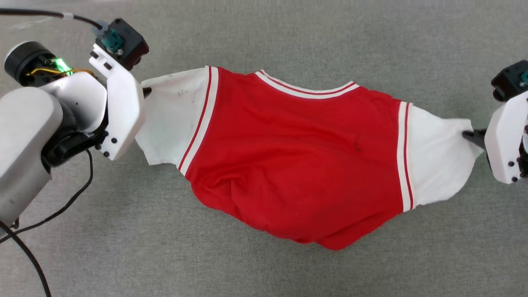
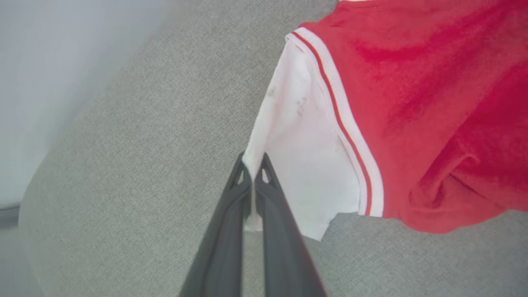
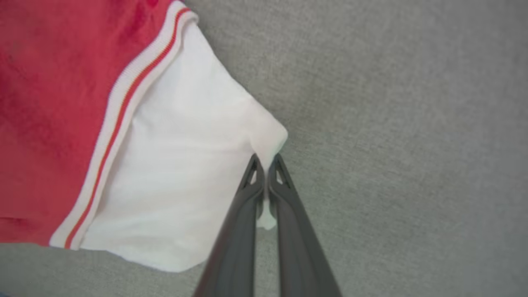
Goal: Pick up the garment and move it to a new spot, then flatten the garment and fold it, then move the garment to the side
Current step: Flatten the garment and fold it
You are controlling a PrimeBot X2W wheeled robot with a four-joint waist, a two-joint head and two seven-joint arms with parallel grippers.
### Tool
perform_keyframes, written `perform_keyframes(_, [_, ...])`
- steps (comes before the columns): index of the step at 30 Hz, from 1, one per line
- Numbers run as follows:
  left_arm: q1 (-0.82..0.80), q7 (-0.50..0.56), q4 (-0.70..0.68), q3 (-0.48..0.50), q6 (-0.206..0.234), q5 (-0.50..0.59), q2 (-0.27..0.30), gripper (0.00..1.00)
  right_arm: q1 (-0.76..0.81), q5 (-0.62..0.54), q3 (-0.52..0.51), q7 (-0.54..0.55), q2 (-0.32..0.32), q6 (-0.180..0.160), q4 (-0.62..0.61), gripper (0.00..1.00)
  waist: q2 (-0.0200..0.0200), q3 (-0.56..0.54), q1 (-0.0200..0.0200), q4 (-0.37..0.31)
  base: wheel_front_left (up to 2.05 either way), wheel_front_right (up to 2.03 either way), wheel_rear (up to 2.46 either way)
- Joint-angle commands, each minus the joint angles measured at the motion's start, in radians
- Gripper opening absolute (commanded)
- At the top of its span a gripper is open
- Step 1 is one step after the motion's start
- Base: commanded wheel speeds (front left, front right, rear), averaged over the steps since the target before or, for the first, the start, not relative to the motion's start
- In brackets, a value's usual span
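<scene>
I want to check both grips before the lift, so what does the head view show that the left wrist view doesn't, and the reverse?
Head view adds the whole garment spread between the arms, its striped collar, and the right gripper shut on the right sleeve. Left wrist view adds the close-up: the left gripper shut on the left sleeve at its edge, white cloth pinched between its fingers. Shared: left sleeve, striped trim, grey surface.

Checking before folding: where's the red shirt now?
Head view, centre: the garment is stretched over the grey surface between the left end effector and the right end effector, each pinching a white sleeve.
</scene>
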Motion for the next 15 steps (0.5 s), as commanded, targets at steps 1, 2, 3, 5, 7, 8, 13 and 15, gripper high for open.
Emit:
perform_keyframes(1, [-0.016,-0.015,0.001,-0.003,0.000,0.006,0.001,0.00,-0.018,0.006,0.001,-0.018,-0.010,-0.001,-0.011,0.00,0.0000,-0.029,0.0000,-0.002,0.00,0.00,0.00])
perform_keyframes(2, [-0.018,-0.031,0.001,-0.005,0.000,0.011,0.005,0.00,-0.016,0.008,0.006,-0.041,-0.019,-0.001,-0.021,0.00,0.0000,-0.043,0.0000,-0.003,0.00,0.00,0.00])
perform_keyframes(3, [-0.022,-0.050,-0.004,-0.007,0.000,0.014,0.009,0.00,-0.020,0.004,0.007,-0.067,-0.031,-0.001,-0.034,0.00,0.0000,-0.055,0.0000,-0.003,0.00,0.00,0.00])
perform_keyframes(5, [-0.029,-0.091,-0.012,-0.006,0.000,0.026,0.020,0.00,-0.030,-0.015,0.019,-0.114,-0.061,-0.001,-0.064,0.00,0.0000,-0.079,0.0000,-0.004,0.00,0.00,0.00])
perform_keyframes(7, [-0.036,-0.135,-0.007,0.004,0.000,0.043,0.033,0.00,-0.033,-0.003,0.008,-0.164,-0.077,-0.001,-0.089,0.00,0.0000,-0.101,0.0000,-0.003,0.00,0.00,0.00])
perform_keyframes(8, [-0.039,-0.157,-0.007,0.008,0.002,0.054,0.037,0.00,-0.035,-0.004,0.005,-0.186,-0.087,-0.001,-0.104,0.00,0.0000,-0.112,0.0000,-0.004,0.00,0.00,0.00])
perform_keyframes(13, [-0.091,-0.261,-0.039,0.069,0.024,0.079,0.052,0.00,-0.087,-0.038,-0.062,-0.319,-0.136,-0.001,-0.176,0.00,0.0000,-0.160,0.0000,-0.003,0.00,0.00,0.00])
perform_keyframes(15, [-0.140,-0.289,-0.057,0.098,0.033,0.095,0.040,0.00,-0.131,-0.072,-0.109,-0.360,-0.128,-0.001,-0.202,0.00,0.0000,-0.169,0.0000,0.000,0.00,0.00,0.00])
